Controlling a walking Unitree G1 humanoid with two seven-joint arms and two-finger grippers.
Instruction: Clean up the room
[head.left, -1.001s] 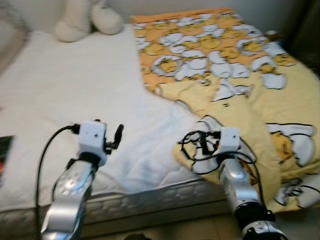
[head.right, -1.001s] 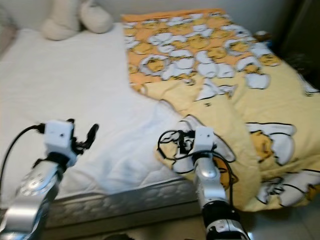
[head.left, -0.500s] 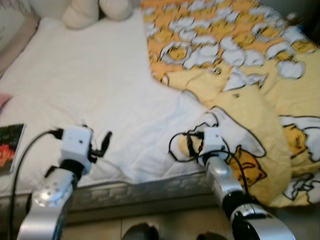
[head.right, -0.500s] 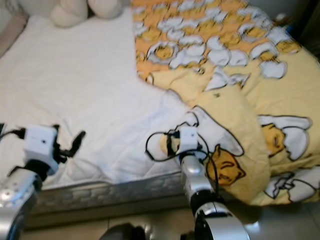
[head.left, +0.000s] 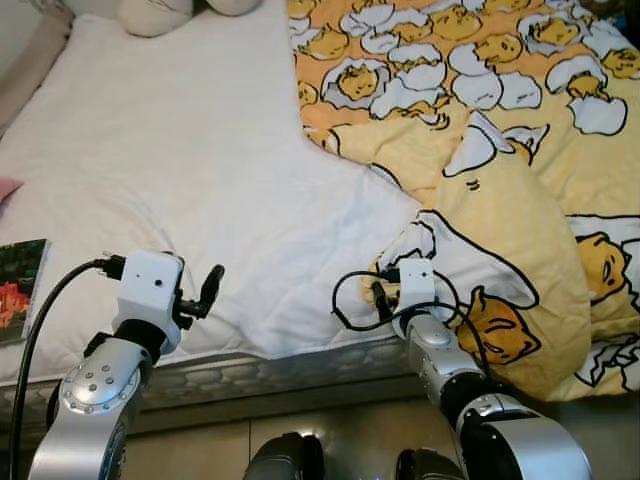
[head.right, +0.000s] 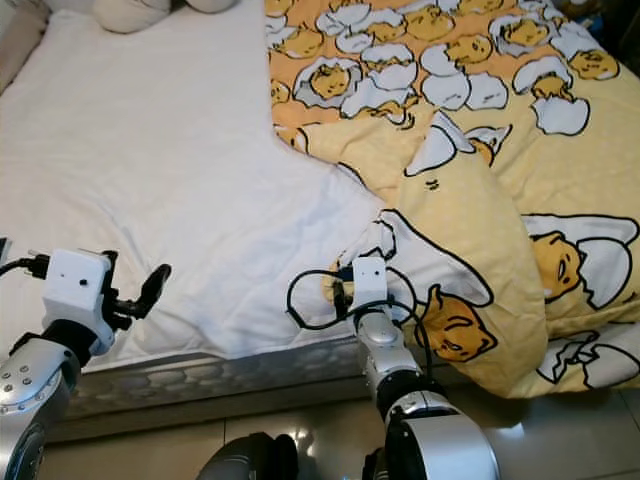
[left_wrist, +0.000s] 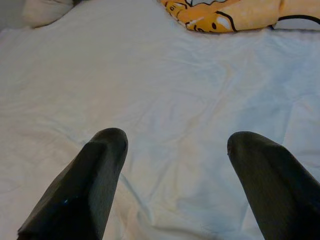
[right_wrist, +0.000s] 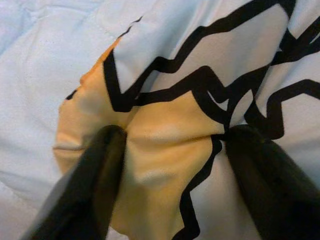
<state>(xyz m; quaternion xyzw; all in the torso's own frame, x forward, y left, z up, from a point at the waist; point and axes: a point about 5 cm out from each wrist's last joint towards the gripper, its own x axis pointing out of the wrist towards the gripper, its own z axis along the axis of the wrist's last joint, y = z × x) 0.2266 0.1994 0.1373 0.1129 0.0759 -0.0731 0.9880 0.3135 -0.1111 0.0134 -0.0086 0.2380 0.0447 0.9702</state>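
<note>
The robot stands at the foot edge of a bed (head.left: 150, 180) whose white quilted mattress cover is bare on its left half, while a yellow duvet printed with cartoon eggs (head.left: 520, 170) lies bunched over the right half, its near corner folded back toward the edge. The right end effector (right_wrist: 170, 145) sits at that folded corner: in the right wrist view its two black fingers (right_wrist: 97, 170) stand on either side of a raised fold of yellow-and-white fabric that bulges between them, but they are open wide, not pinching the duvet corner. The left end effector (left_wrist: 172, 175) hovers over the bare sheet near the mattress edge, its fingers spread wide with nothing between them. The duvet's bulk runs away from the right end effector toward the head of the bed and to the robot's right, so spreading it would likely mean drawing the corner leftward across the bare sheet. A plush toy (head.left: 155, 15) rests at the head, and a book (head.left: 20, 290) lies at the far left edge.
</note>
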